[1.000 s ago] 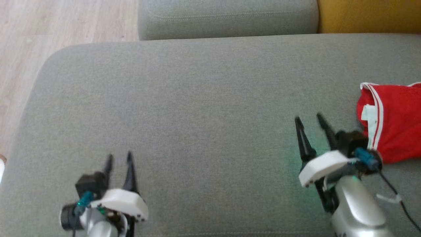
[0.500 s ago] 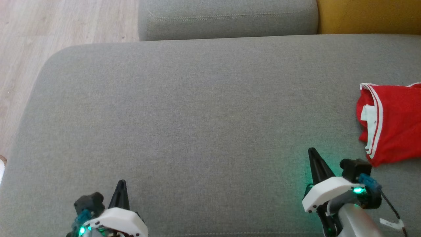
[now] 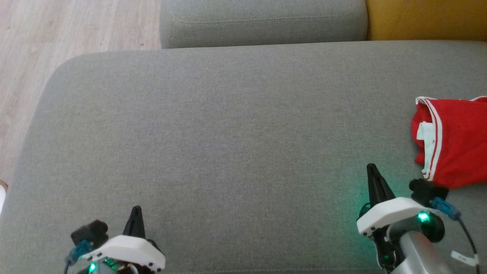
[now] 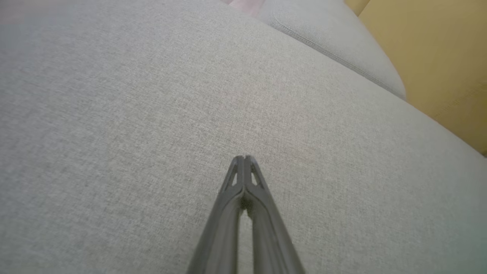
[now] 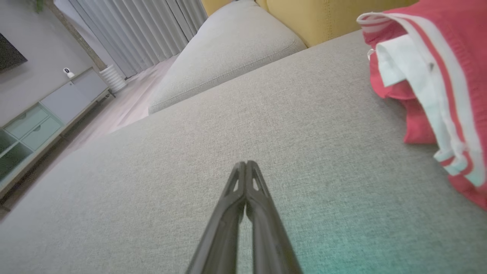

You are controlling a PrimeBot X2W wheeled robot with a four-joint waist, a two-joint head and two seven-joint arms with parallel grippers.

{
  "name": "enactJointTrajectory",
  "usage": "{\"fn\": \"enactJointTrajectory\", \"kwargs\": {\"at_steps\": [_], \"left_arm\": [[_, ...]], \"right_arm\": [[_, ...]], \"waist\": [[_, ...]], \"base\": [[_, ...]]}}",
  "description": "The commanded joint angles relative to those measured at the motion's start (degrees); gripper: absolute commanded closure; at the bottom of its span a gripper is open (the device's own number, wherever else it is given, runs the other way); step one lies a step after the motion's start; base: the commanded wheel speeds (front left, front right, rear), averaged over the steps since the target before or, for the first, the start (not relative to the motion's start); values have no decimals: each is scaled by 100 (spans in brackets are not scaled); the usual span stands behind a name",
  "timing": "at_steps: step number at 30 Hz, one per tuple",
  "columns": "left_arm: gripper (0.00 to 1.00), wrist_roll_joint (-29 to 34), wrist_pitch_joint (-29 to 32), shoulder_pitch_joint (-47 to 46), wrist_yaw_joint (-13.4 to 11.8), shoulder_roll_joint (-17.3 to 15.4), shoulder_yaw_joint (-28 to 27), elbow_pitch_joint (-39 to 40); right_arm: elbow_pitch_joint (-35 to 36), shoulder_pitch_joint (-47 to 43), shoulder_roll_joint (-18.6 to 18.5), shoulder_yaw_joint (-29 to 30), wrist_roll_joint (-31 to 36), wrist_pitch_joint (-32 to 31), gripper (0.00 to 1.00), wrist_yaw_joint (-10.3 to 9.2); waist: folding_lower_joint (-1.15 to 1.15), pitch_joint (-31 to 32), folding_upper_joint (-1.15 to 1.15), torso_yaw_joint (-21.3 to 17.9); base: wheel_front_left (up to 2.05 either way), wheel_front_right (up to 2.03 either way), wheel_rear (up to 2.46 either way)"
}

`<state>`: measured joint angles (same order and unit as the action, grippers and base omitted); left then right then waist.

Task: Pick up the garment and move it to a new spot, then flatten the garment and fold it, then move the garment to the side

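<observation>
In the head view the left jaws sit together at the near edge of the broad grey cushion (image 3: 228, 133), clamped on nothing, with bare fabric ahead of them and to both sides. The right jaws are pressed together and empty as well. The red garment (image 3: 452, 140) with white stripes lies just to their right and a little ahead, near them but not touching, and the frame's right border cuts it off. Both arms look parked low and drawn back, probably so that the middle of the cushion is left free. A second cushion (image 3: 262, 23) and a yellow backrest (image 3: 426, 19) stand far beyond both pairs of jaws, and wooden floor (image 3: 57, 30) shows to the far left. In the left wrist view the two dark fingers (image 4: 232, 205) meet at their tips just above the weave. Nothing is pinched between them, and no cloth lies ahead, so this arm has no work within reach. In the right wrist view the fingers (image 5: 228, 213) also close tip to tip over bare cushion. The garment rises ahead and to the right of them as a loose bundle with a white inner layer (image 5: 395, 64) turned out at its open edge. Curtains (image 5: 144, 26) and a low cabinet (image 5: 49, 110) show far off to the left. With the garment resting at the side and neither arm holding it, this reads as the end of the job. How neatly the garment is folded cannot be told.
</observation>
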<state>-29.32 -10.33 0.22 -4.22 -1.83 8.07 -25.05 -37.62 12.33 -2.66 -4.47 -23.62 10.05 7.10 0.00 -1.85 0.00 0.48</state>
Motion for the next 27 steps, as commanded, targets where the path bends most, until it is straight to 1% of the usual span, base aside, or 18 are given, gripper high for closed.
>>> {"fn": "enactJointTrajectory", "kwargs": {"at_steps": [1,27], "left_arm": [[100,-114,20,-289,44,-34,-133,214],[100,-1741,458,-382,341,-52,-483,447]], "right_arm": [[225,186,-15,29,-138,-33,100,8],[788,-25,-17,311,-1909,-461,100,16]], "waist": [[0,1,0,0],[0,45,0,-13]], "base": [[0,0,0],[0,0,0]]}}
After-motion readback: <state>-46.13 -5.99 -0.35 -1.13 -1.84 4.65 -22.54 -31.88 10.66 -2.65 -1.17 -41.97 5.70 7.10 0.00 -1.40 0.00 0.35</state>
